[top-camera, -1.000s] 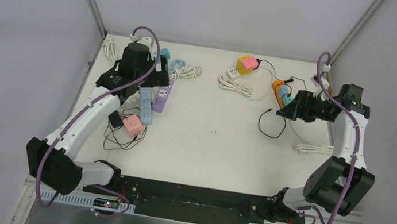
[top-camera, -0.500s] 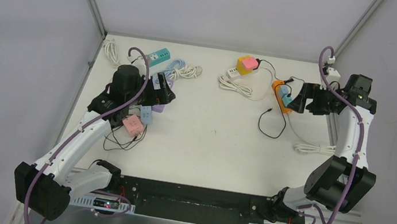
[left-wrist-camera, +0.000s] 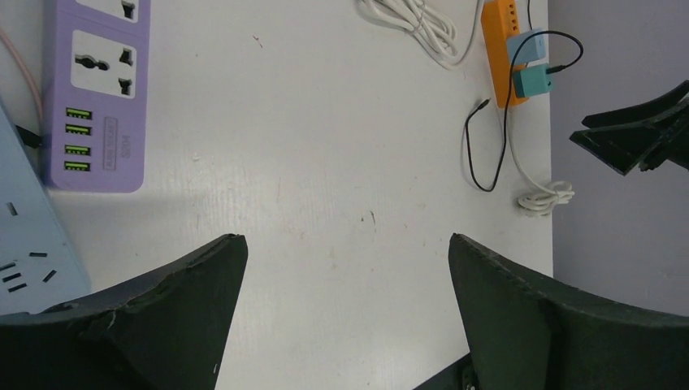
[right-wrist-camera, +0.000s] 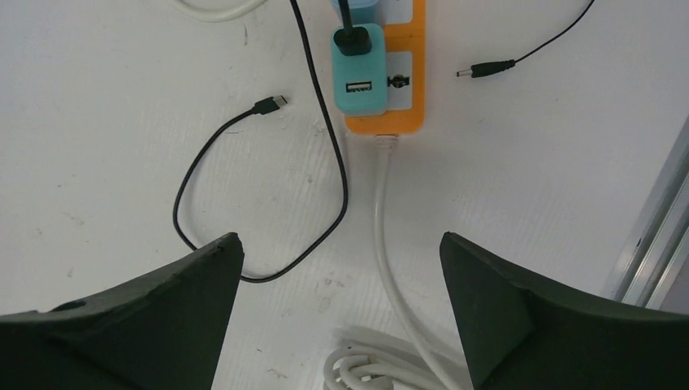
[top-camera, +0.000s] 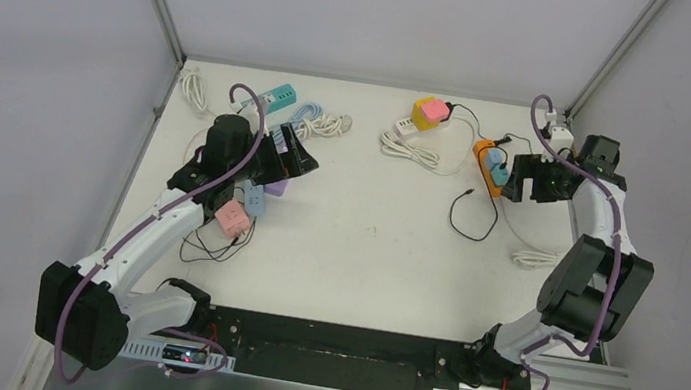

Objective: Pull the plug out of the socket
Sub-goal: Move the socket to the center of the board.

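An orange socket strip lies at the right back of the table. A teal plug with a black cable sits in the orange strip, and a light blue plug sits beside it. My right gripper hovers open just near of the strip's cable end, holding nothing; from above the right gripper is to the strip's right. My left gripper is open over bare table beside a purple strip; the left gripper is far from the plug.
A black cable loop and a coiled white cord lie under the right gripper. A light blue strip, a pink cube and black wires sit by the left arm. A pink-yellow cube and a teal strip lie at the back.
The left gripper has drawn back from the back left and swung right, off the purple strip. The right gripper pulled right, away from the orange strip, then edged back. Both stay open.
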You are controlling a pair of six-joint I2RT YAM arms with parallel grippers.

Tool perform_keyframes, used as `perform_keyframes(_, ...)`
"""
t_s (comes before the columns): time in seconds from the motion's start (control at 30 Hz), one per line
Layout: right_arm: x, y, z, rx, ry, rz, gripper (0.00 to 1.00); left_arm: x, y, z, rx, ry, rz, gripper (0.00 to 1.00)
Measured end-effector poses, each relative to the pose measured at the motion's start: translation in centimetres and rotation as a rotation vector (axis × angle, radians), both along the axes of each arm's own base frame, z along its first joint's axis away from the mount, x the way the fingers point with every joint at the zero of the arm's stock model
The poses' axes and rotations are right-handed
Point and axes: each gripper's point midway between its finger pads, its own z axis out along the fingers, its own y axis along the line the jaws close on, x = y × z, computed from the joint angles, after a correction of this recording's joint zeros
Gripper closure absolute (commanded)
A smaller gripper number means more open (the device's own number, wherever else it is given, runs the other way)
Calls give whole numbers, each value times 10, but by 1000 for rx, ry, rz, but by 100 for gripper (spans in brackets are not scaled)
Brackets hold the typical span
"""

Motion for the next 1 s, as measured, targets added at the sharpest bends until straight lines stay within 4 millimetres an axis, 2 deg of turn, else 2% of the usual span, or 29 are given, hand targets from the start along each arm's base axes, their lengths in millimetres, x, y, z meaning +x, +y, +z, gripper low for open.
perform_keyframes(0.17,18,-7,-21,-46,-17,34,13,2,-5,-7,-55,20,6,3)
perform_keyframes(0.33,30,-11,-38,-79,-25,70,21,1,-7,-21,-123,49,33,3)
perform_keyframes(0.43,34,-12,-49,-92,-23,90,21,0,-9,-27,-155,68,43,3)
perform_keyframes(0.63,35,-3,-66,-106,-21,125,21,1,-13,-22,-201,69,41,3)
perform_keyframes(1.0,56,3,-83,-150,-52,135,23,2,-14,-21,-225,79,45,3)
